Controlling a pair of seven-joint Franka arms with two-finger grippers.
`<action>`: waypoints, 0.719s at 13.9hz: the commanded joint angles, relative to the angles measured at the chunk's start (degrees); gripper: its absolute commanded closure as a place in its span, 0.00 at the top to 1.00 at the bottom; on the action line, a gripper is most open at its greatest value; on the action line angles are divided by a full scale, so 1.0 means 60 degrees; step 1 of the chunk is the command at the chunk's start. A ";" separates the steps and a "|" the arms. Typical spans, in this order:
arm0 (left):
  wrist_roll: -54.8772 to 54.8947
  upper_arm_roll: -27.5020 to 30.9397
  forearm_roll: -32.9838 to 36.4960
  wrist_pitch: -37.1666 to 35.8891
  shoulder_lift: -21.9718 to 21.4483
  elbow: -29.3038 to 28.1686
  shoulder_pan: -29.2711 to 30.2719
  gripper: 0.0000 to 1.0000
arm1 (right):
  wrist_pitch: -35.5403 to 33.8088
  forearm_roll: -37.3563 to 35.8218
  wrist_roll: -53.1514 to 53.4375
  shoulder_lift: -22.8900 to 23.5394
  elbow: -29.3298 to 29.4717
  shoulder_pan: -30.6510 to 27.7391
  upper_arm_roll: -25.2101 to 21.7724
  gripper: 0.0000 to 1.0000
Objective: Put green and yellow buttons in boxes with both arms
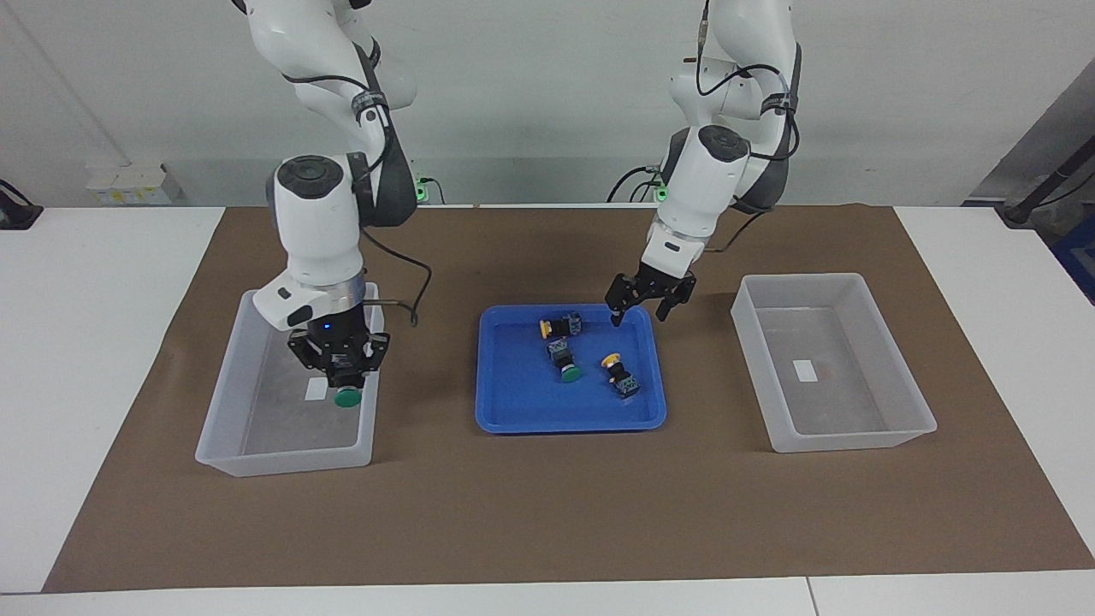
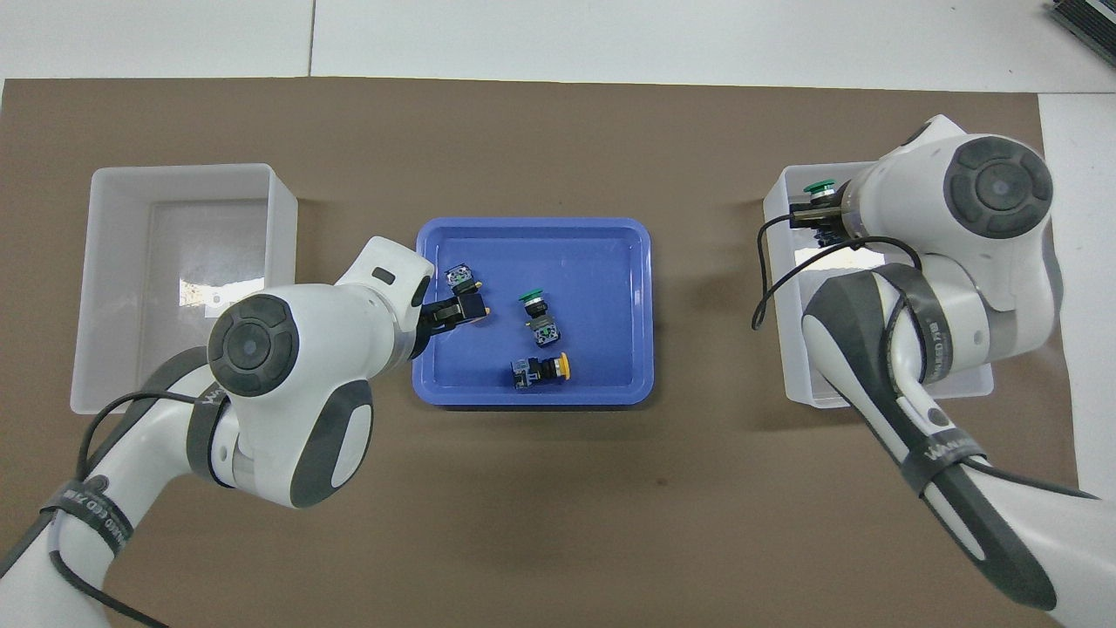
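Right hand (image 1: 340,379) grips a green-capped push-button switch (image 1: 347,396) over the clear plastic box (image 1: 224,428) at the right arm's end of the counter. Left hand (image 1: 638,313), fingers spread wide, hangs over the blue plastic tray (image 1: 530,415), which holds two yellow-capped switches (image 1: 618,373) and one green-capped switch (image 1: 564,360).
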 commanded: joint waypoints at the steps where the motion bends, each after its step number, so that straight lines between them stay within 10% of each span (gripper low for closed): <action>1: -0.0678 0.0162 -0.0130 0.1489 0.0851 -0.0105 -0.0537 1.00 | 0.0111 0.0577 -0.0915 0.0097 -0.0230 -0.0587 0.0136 0.00; 10: -0.1485 0.0191 -0.0130 0.2606 0.2070 0.0319 -0.0392 0.93 | 0.2117 0.0609 -0.1152 0.1211 -0.1035 -0.1321 0.0136 0.00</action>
